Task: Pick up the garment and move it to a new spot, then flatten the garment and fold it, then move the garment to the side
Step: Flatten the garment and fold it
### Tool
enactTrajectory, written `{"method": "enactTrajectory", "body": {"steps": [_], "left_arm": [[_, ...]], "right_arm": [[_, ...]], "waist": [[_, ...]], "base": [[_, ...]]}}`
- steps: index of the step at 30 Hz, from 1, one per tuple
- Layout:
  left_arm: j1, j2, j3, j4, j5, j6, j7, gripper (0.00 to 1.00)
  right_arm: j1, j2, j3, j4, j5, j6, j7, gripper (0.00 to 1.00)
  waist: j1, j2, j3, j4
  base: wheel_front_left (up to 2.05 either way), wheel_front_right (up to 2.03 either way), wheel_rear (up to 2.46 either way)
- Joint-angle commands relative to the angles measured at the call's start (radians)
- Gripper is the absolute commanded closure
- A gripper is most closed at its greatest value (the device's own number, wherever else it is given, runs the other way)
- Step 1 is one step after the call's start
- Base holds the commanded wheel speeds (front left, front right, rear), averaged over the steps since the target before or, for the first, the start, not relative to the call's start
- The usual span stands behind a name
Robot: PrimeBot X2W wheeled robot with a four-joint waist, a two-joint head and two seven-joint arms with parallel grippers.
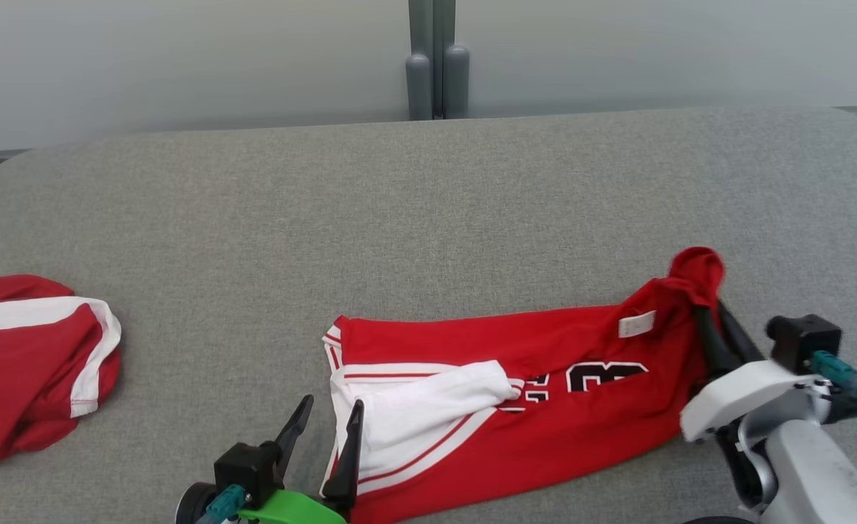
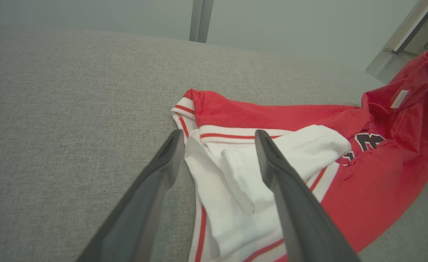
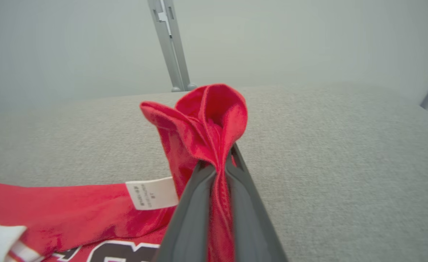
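Between the two fingers of my right gripper [image 3: 217, 162] I see a bunch of red cloth; the fingers are pressed together on it, pinching one end of the garment [image 1: 588, 342]; the pinched bit sticks up past the fingertips like a little red hood, lifted off the grey table [image 1: 428, 218]; just to the left of this gripper a white tag [image 3: 152, 193] hangs on the cloth, and lower left of it I can see part of a black number [image 1: 606, 376]; from this grip the garment runs off to the left, all the way to my left gripper [image 1: 332, 402]; that one is spread wide and holds nothing; its left finger is over bare table and its right finger is over the white end of the garment; I cannot tell if that finger touches the cloth; a floppy white fold lies just ahead and to the right of the left gripper; well off to the left of the left gripper sits a red and white cloth [image 1: 28, 364] in a heap, apart from the garment; far ahead of both grippers, past the table's back edge, a grey post [image 1: 435, 65] stands up.
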Motion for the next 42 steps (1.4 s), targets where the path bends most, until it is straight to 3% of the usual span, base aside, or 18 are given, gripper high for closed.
{"method": "enactTrajectory", "body": {"steps": [1, 7, 14, 24, 31, 32, 33, 34, 42], "left_arm": [[0.013, 0.004, -0.002, 0.002, -0.008, -0.003, 0.0, 0.0], [0.019, 0.003, -0.024, 0.013, -0.021, -0.003, 0.0, 0.0], [0.013, 0.001, -0.051, 0.023, -0.03, -0.003, 0.0, 0.0], [0.02, 0.001, -0.069, 0.038, -0.039, -0.003, 0.0, 0.0], [0.008, 0.001, -0.077, 0.035, -0.042, -0.003, 0.0, 0.0], [0.004, 0.001, -0.077, 0.035, -0.043, -0.003, 0.0, 0.0], [0.004, 0.001, -0.077, 0.035, -0.043, -0.003, 0.0, 0.0], [-0.001, 0.0, -0.076, 0.035, -0.043, -0.003, 0.0, 0.0], [-0.006, 0.0, -0.046, 0.025, -0.032, -0.003, 0.0, 0.0]], "right_arm": [[0.018, 0.001, 0.052, -0.031, 0.01, -0.002, 0.0, 1.0], [0.015, 0.011, 0.301, -0.122, 0.091, -0.001, 0.0, 1.0], [-0.063, 0.066, 0.498, -0.071, 0.167, -0.001, 0.013, 1.0], [-0.174, 0.136, 0.562, 0.139, 0.192, -0.001, 0.0, 1.0], [-0.221, 0.158, 0.577, 0.236, 0.201, -0.001, -0.001, 1.0], [-0.225, 0.159, 0.581, 0.239, 0.209, -0.001, -0.002, 0.5], [-0.225, 0.159, 0.581, 0.239, 0.209, -0.001, -0.002, 0.5], [-0.227, 0.16, 0.59, 0.224, 0.225, -0.001, -0.002, 0.0], [-0.203, 0.161, 0.621, 0.025, 0.314, -0.001, -0.001, 0.0]], "waist": [[0.0, -0.0001, -0.014, 0.001], [0.0, -0.0001, -0.04, 0.022], [0.0, -0.0001, -0.041, 0.117], [0.0, -0.0001, -0.019, 0.286], [0.0, -0.0001, 0.0, 0.329], [0.0, -0.0001, 0.003, 0.33], [0.0, -0.0001, 0.003, 0.33], [0.0, -0.0001, 0.005, 0.329], [0.0, -0.0001, -0.008, 0.267]], "base": [[0.0, 0.0, 0.0], [0.0, 0.0, 0.0], [0.0, 0.0, 0.0], [0.0, 0.0, 0.0], [0.0, 0.0, 0.0], [0.0, 0.0, 0.0], [0.0, 0.0, 0.0], [0.0, 0.0, 0.0], [0.0, 0.0, 0.0]]}}
